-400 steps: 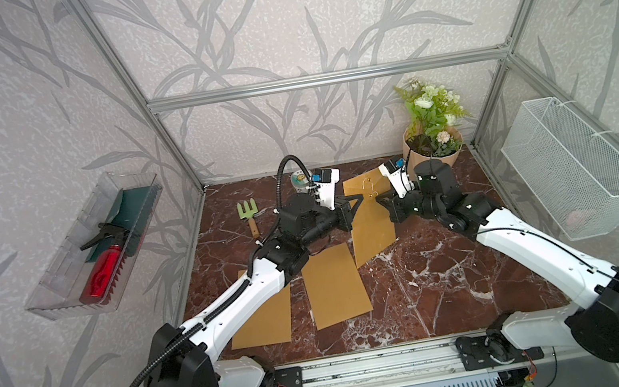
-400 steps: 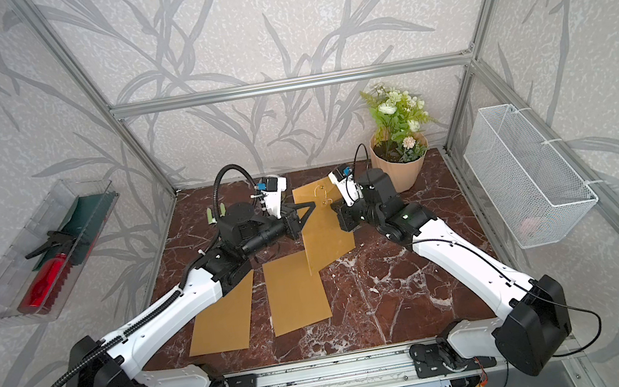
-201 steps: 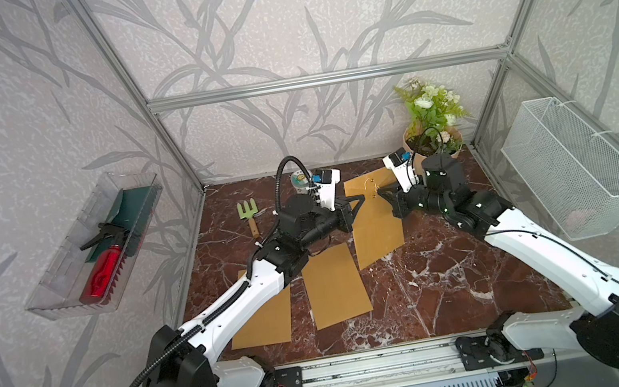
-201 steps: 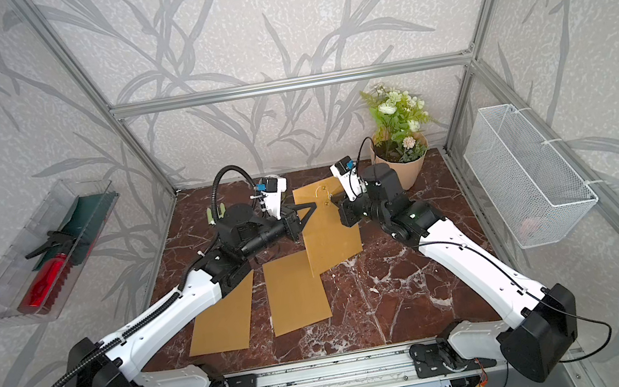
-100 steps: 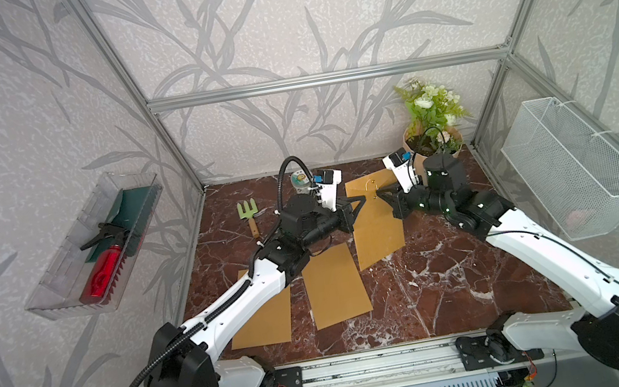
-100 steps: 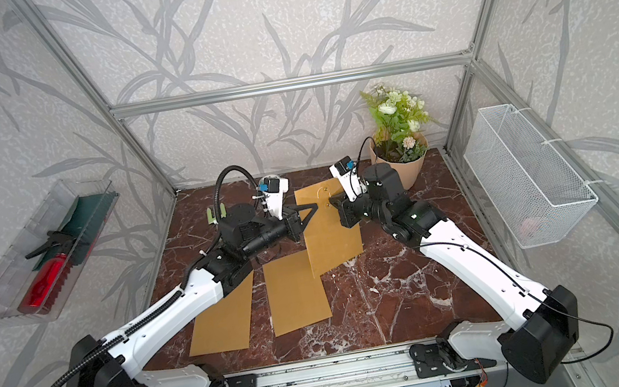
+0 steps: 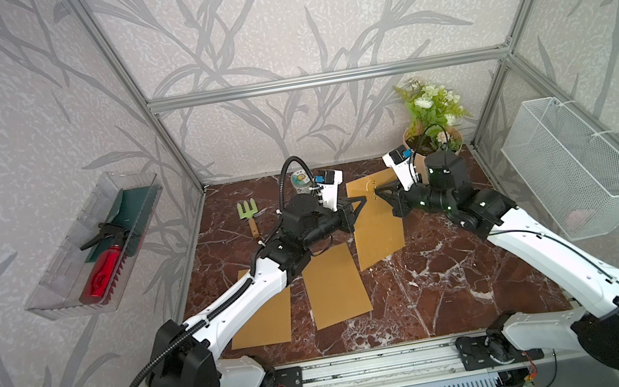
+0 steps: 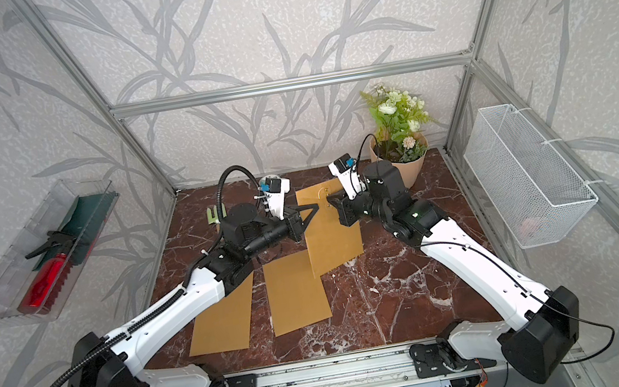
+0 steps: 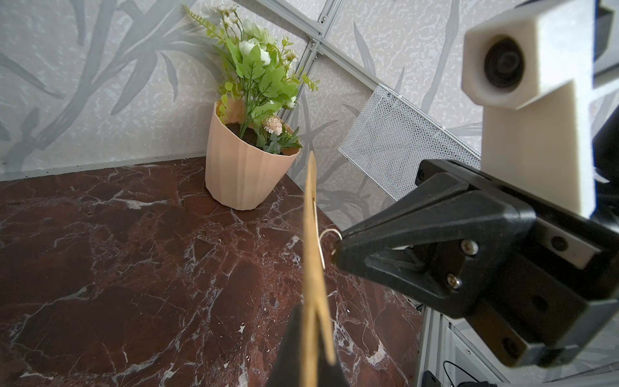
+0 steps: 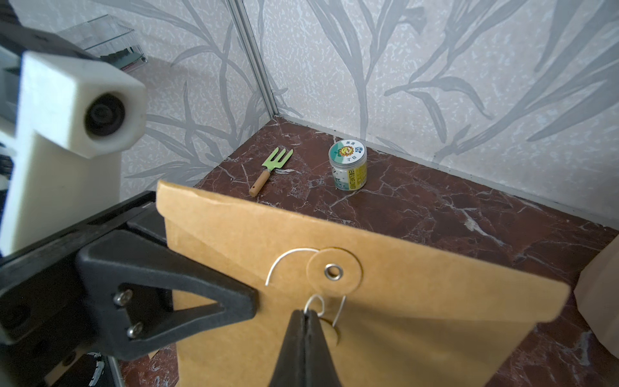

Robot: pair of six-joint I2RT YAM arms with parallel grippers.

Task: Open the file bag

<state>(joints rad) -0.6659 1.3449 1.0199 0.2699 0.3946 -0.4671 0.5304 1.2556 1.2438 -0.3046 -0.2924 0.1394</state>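
**String pinched, flap not yet lifted**

We have the file bag (image 7: 377,226) standing upright over the marble table (image 7: 461,284), toward the back and between the two arms. Whether its lower edge touches the stone, we cannot tell. Our left gripper (image 7: 358,204) is clamped on the bag's side edge just under the top fold, one finger in front and one behind. Our right gripper (image 10: 305,314) is pinched tight on the white string (image 10: 284,258), right at the lower disc (image 10: 332,330), which it half hides.

The string shows one loose arc beside the upper disc (image 10: 334,270) and a small loop at the fingertips, so we judge the unwinding begun but not finished. The flap (image 10: 418,278) lies shut against the front. What is left, as we read it, is to free the last turns and then lift the flap. Two flat brown sheets (image 7: 335,287) lie nearer the front.
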